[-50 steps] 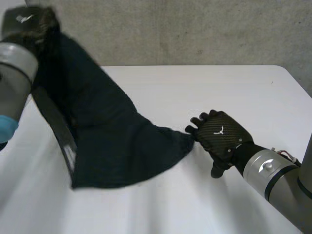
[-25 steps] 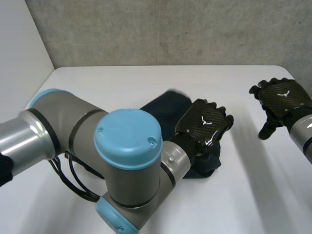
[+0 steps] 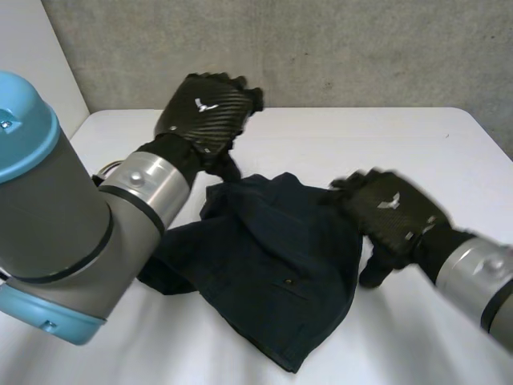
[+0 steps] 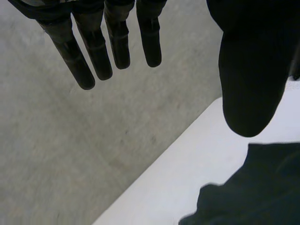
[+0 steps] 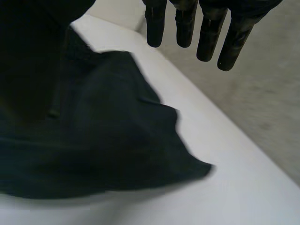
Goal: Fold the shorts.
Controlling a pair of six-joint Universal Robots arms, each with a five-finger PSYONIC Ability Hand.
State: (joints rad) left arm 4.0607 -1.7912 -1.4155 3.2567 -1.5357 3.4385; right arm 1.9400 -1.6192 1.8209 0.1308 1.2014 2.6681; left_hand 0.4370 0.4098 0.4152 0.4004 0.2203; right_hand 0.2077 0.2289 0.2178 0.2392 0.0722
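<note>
logged dark navy shorts (image 3: 272, 273) lying rumpled, partly doubled over, mid white surface (image 3: 361, 136). placed left hand (image 3: 207, 112) up above the cloth's far-left corner, near the surface's back edge. read from its wrist view: fingers (image 4: 119, 42) straight and spread, thumb well apart, wide, nothing held, cloth lying beyond the thumb. placed right hand (image 3: 390, 212) at the shorts' right edge, close against the cloth; cannot tell if touching. read from its own wrist view: fingers (image 5: 185, 23) straight, wide, nothing pinched, shorts spread on the surface below the palm. noted grey wall (image 3: 321, 48) behind.
</note>
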